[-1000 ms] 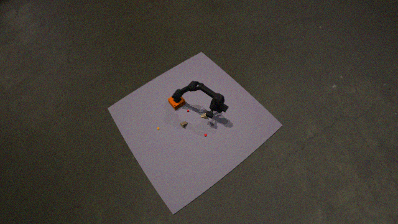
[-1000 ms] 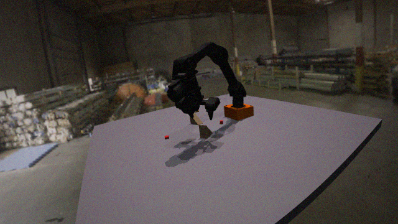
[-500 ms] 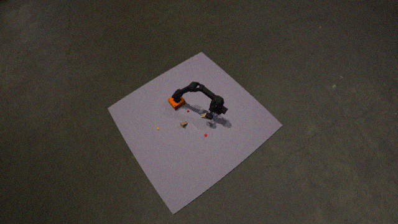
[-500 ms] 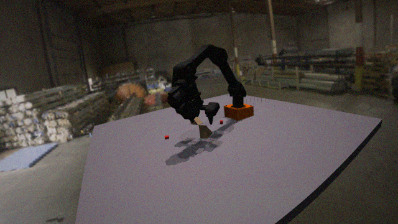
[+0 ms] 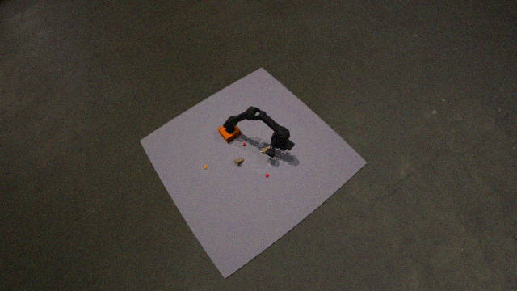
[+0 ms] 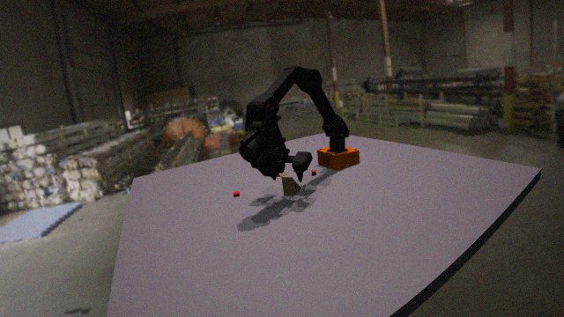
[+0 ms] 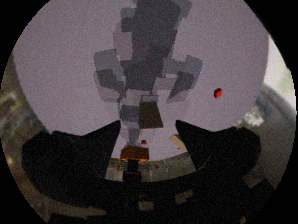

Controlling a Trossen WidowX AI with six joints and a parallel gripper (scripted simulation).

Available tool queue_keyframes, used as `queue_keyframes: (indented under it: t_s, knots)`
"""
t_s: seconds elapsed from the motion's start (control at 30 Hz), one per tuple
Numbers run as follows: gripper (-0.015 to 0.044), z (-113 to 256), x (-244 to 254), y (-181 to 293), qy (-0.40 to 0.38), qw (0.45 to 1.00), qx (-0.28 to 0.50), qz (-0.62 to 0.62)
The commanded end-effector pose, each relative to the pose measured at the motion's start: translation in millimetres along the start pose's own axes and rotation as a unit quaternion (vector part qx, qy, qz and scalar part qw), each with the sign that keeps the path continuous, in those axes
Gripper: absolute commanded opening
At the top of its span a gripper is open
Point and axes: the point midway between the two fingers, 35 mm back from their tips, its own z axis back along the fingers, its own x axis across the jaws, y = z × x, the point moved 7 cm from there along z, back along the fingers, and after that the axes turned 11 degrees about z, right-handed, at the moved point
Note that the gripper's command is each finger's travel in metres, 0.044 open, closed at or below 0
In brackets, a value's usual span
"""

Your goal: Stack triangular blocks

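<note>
One triangular block [image 5: 265, 149] [image 6: 290, 187] [image 7: 150, 115] stands on the table [image 5: 226, 226] [image 6: 374, 229] [image 7: 60, 75] under my gripper. In the wrist view it shows as a brown face between and just beyond the fingertips. The other triangular block [image 5: 239, 161] [image 6: 283, 174] [image 7: 177, 142] lies apart from it; the gripper mostly hides it in the exterior view, and the right finger partly hides it in the wrist view. My gripper [image 6: 288, 178] [image 7: 149, 122] is open and empty, pointing down, fingertips near the height of the first block's top. Whether a finger touches it is unclear.
One small red cube [image 5: 244, 144] [image 6: 314, 173] [image 7: 144, 142] lies near the orange arm base [image 5: 229, 134] [image 6: 338, 159] [image 7: 135, 153]. Another red cube [image 5: 266, 175] [image 6: 236, 194] [image 7: 218, 93] lies farther out. A small orange object [image 5: 205, 166] lies beyond the second block.
</note>
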Motion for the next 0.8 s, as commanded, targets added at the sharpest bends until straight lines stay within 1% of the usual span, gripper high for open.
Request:
queue_keyframes:
  t_s: [0.0,0.77]
  knots:
    - [0.0440,-9,-1,0,0.000,1.000,0.005,0.006]
    - [0.0440,-47,-3,1,-0.004,1.000,0.018,0.022]
